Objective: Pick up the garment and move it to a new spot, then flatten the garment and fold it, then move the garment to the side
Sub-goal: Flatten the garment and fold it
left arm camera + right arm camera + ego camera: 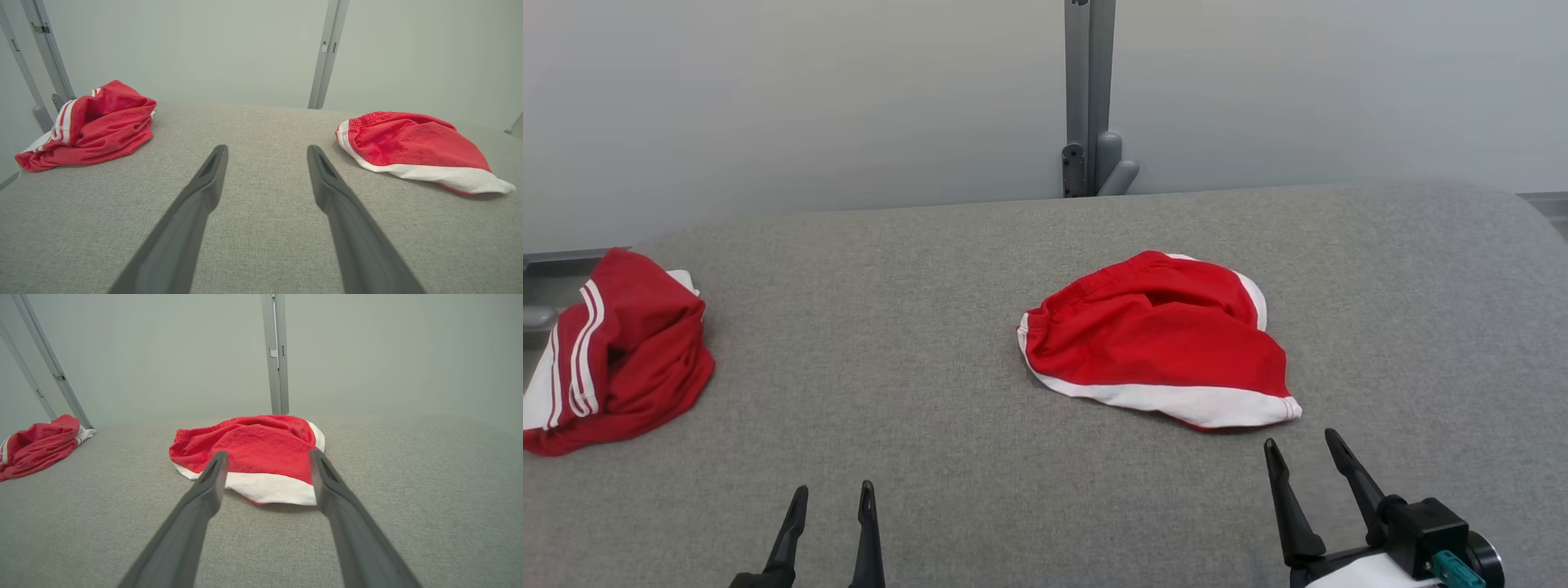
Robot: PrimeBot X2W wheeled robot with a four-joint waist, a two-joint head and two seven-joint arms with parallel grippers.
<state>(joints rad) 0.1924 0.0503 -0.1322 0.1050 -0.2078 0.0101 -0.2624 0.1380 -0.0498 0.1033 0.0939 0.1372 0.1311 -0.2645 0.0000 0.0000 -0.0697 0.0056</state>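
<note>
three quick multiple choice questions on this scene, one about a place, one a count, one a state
1. Where does the striped garment lie on the grey surface?
A) at the robot's far left
B) in the centre
C) at the far right

2. How many red garments lie there?
A) one
B) two
C) three

3. How do the left gripper and right gripper stand?
A) both open and empty
B) left shut on cloth
C) right shut on cloth

Answers:
1 A, it sits at the head view's left edge.
2 B, the striped one plus the white-hemmed garment ahead of the right gripper.
3 A, both pairs of fingers stand apart, touching no cloth.
</note>
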